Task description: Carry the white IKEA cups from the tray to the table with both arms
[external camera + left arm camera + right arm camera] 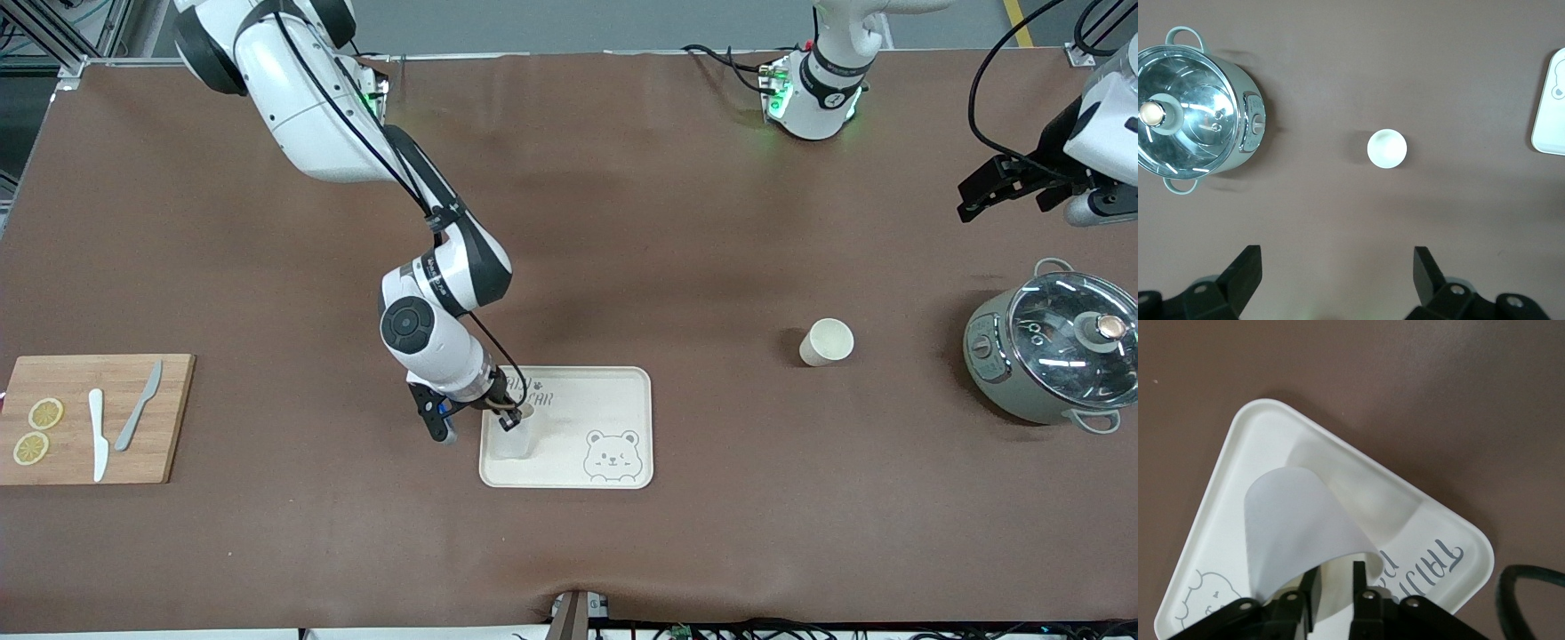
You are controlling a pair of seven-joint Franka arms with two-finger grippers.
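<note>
Right tool (508,421) down over the tray (622,391), at the corner toward the right arm's end of the worktop (267,551). Fingers (1363,580) close together around the rim wall of one cup (1298,520): one finger inside the rim, one outside. Cup tipped at a slant on the tray, rim toward the tool, seen in front view as a pale shape just below the tool (513,442). Cannot tell whether the grip is firm or slackening.

Left tool (1000,185) up in the air over bare worktop near the left arm's end, waiting. Fingers (1245,267) wide apart, nothing between them.

Second cup (826,342) upright on the bare worktop, between tray and pot, well apart from both. Same cup in left wrist view (1387,148), round rim facing the camera, interior bare.

Pot (1049,351) with glass lid near the left arm's end, nearer the front camera than the left tool.

Tray printed with a bear face (611,455) at the corner nearest the front camera and lettering along the edge toward the bases.

Board (169,418) at the right arm's end: two lemon slices (45,413), white knife (97,436), grey knife (138,406) lying on it.
</note>
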